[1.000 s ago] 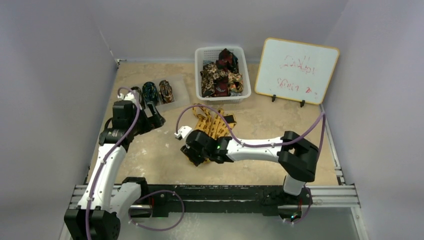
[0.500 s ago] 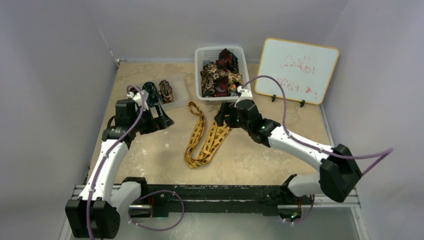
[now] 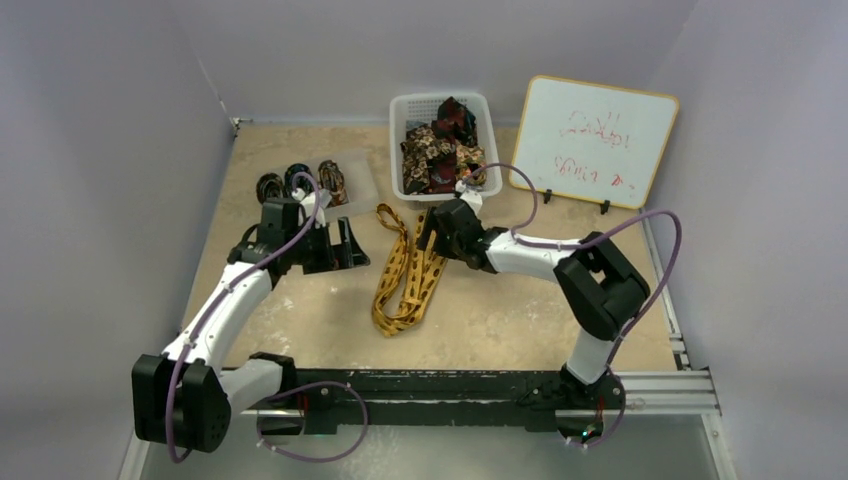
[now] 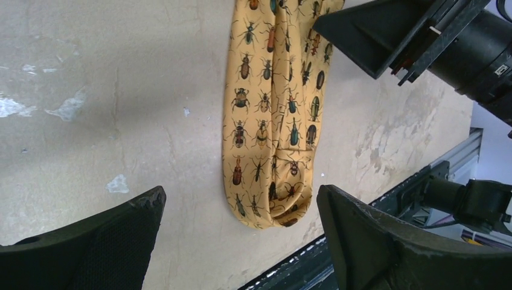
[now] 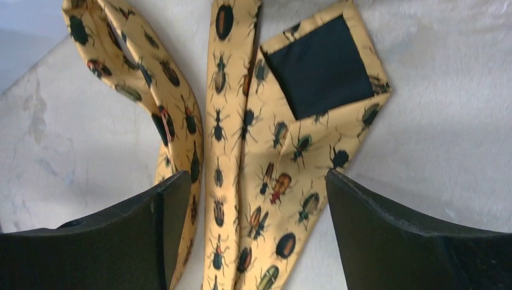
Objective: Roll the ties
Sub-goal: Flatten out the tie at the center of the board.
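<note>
A golden-yellow tie (image 3: 405, 275) printed with beetles lies folded on the table in the middle. Its folded loop end (image 4: 272, 205) faces the near edge; its wide pointed end with dark lining (image 5: 320, 66) lies at the far end. My left gripper (image 3: 352, 245) is open and empty, just left of the tie; the loop end lies between and ahead of its fingers (image 4: 241, 241). My right gripper (image 3: 428, 232) is open above the tie's far wide end, fingers either side of the fabric (image 5: 247, 235). Three rolled ties (image 3: 300, 183) sit at the far left.
A white basket (image 3: 400, 112) holds several unrolled dark red and brown ties (image 3: 440, 150) at the far middle. A whiteboard (image 3: 592, 140) with red writing stands at the far right. A metal rail (image 3: 450, 385) runs along the near edge.
My right gripper swung from the tie's near end up to its far end. The tie now lies straightened and flatter. My left gripper moved right, toward the tie.
</note>
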Action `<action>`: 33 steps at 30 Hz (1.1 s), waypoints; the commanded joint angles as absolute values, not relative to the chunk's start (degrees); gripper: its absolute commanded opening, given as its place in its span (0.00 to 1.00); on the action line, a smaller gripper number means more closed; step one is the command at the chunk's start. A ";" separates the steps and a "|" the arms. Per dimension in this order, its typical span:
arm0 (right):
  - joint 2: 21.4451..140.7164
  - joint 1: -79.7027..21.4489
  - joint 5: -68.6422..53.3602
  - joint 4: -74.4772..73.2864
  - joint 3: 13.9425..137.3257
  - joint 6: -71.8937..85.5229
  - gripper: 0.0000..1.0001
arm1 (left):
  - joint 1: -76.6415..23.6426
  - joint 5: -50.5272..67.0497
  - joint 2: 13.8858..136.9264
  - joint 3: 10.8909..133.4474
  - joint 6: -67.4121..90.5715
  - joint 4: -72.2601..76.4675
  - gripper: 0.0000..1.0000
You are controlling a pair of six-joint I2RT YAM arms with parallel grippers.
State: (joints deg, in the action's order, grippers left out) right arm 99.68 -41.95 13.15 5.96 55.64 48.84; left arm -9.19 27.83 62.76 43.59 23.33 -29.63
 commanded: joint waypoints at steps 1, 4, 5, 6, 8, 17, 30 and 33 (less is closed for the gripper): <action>103.00 -41.92 20.77 1.48 60.82 49.27 0.83 | -9.32 25.49 62.00 44.83 22.06 -29.05 0.95; 105.35 -42.25 26.11 -2.92 63.04 49.56 0.80 | -9.32 24.54 62.45 45.15 22.06 -29.63 0.95; 106.12 -42.46 27.81 -4.18 63.89 49.19 0.79 | -9.32 24.11 62.61 45.20 22.14 -29.77 0.95; 106.75 -42.83 29.06 -5.03 64.60 48.68 0.79 | -9.32 23.81 62.72 45.26 22.15 -29.86 0.95; 107.82 -44.15 30.60 -5.57 65.99 47.26 0.80 | -9.32 23.56 62.96 45.34 22.15 -29.97 0.95; 106.57 -47.02 37.95 -10.96 68.73 49.02 0.86 | -9.32 21.92 62.58 45.53 22.43 -30.58 0.95; 111.80 -49.79 34.30 -10.98 74.42 44.26 0.86 | -9.32 20.71 61.93 45.78 22.41 -30.95 0.95; 114.00 -49.93 35.42 -12.43 75.59 44.65 0.85 | -9.32 20.44 61.70 45.78 22.49 -31.01 0.95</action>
